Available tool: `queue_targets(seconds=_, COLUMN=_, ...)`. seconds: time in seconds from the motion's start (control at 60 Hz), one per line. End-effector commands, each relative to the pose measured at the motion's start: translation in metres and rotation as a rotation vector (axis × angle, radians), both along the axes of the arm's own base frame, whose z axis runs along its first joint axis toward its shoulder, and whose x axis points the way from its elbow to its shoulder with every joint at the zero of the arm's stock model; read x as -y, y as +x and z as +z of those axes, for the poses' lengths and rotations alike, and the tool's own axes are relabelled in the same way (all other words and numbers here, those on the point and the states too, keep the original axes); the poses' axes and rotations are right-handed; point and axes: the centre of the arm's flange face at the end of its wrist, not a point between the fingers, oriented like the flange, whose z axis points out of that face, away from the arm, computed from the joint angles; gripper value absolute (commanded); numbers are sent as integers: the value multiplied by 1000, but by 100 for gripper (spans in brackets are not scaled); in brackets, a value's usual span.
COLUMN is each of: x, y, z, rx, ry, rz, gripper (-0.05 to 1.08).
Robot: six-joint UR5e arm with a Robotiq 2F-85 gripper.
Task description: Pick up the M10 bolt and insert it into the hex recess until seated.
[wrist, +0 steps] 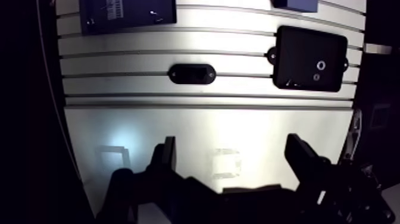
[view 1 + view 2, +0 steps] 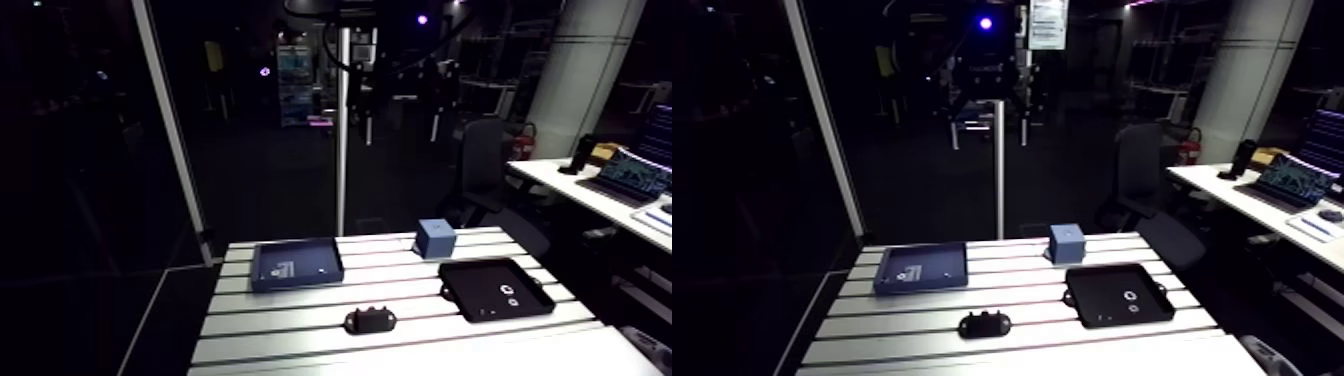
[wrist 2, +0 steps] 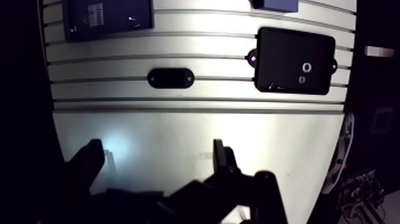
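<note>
the gripper [image 1: 232,143] hangs released and empty over the near tabletop [image 1: 149,119], well apart from everything, probably so the camera sees the whole layout. the bolt [image 1: 321,64], i judge, is the larger pale piece in the black tray [image 1: 297,47]; its round outline hints it stands upright, though too small to be sure.

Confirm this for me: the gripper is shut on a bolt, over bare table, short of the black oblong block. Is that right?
Not quite. The wrist view shows the gripper open and empty, not shut on a bolt. It is over bare table, short of the black oblong block.
</note>
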Motion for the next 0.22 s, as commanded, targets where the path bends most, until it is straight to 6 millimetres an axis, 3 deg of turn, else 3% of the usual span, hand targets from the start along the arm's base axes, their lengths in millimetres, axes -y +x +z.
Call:
queue_targets(seconds=0.017, x=0, y=-2, z=0, rx=1, ry=1, rz=0, gripper=0)
queue_targets(seconds=0.217, x=0, y=-2, z=-1, rx=2, ry=1, rz=0, gripper=0)
